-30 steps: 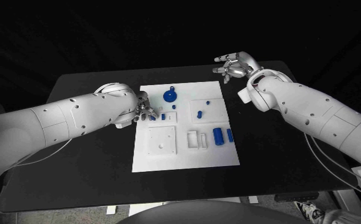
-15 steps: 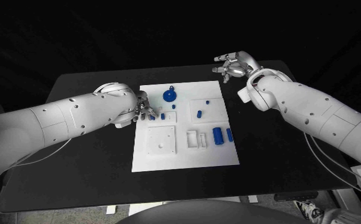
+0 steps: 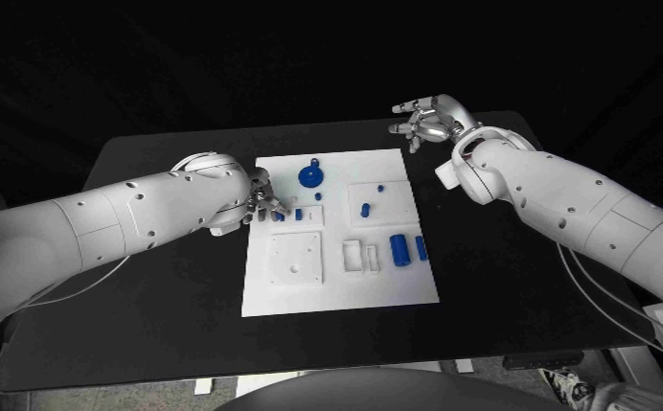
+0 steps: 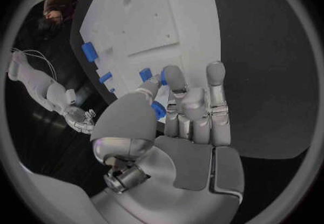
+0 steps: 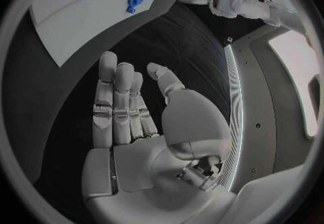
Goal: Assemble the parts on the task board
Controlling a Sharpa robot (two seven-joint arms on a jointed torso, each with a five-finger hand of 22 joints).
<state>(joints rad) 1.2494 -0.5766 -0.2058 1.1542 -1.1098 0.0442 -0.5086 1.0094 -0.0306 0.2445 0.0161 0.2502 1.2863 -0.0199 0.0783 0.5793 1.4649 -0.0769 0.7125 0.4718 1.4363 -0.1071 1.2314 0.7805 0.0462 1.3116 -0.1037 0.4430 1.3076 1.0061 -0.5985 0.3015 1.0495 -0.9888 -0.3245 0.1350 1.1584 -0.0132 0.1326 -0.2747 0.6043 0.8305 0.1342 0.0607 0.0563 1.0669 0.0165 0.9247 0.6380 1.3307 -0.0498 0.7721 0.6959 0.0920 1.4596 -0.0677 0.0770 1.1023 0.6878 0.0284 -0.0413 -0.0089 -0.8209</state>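
Head camera overhead, wrist cameras close — sharing task board [image 3: 340, 229]

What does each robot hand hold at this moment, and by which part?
The left robot hand pinches a small blue part between thumb and fingers; which part of it cannot be told. The right robot hand holds nothing.

No readable text, labels or numbers on anything.

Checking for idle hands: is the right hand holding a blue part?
No, the right hand is bare, its fingers apart over the black table.
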